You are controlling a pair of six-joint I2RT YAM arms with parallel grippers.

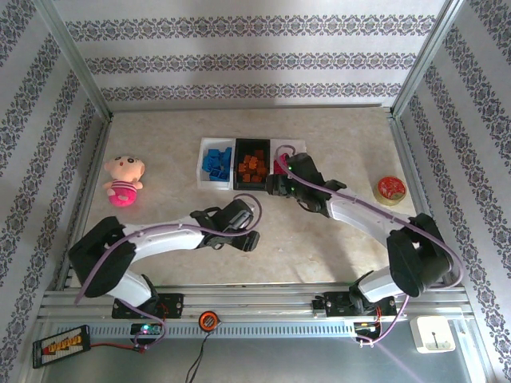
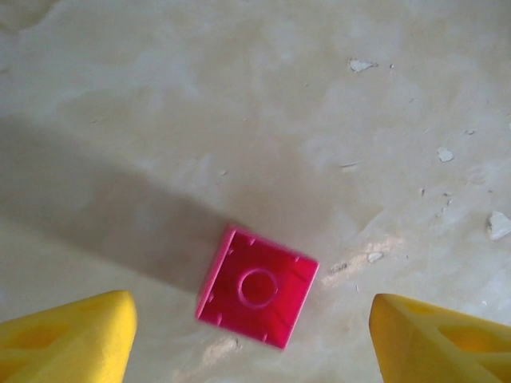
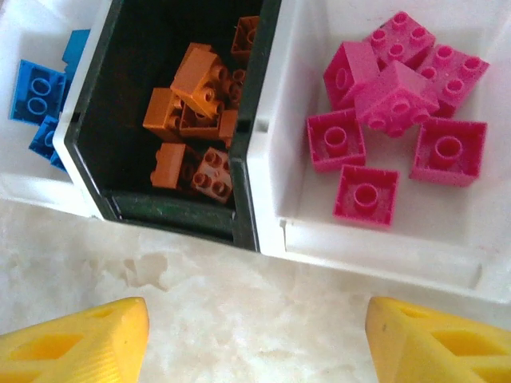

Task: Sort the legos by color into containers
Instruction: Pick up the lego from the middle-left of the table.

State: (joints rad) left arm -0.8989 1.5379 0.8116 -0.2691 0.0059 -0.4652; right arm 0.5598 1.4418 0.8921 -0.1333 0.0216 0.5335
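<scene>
Jaws on both your arms are standing released, gripping nothing. Your left gripper (image 2: pixel 251 323) is hovering over lone pink lego (image 2: pixel 257 286), lying underside up on table (image 2: pixel 239 96), apart from both fingertips. Your right gripper (image 3: pixel 255 319) is hanging at near edge of trays: blue legos (image 3: pixel 36 96) sitting in left white tray (image 3: pixel 24 179), orange legos (image 3: pixel 196 104) in black tray (image 3: pixel 243 211), pink legos (image 3: pixel 399 104) in right white tray (image 3: pixel 299 239).
</scene>
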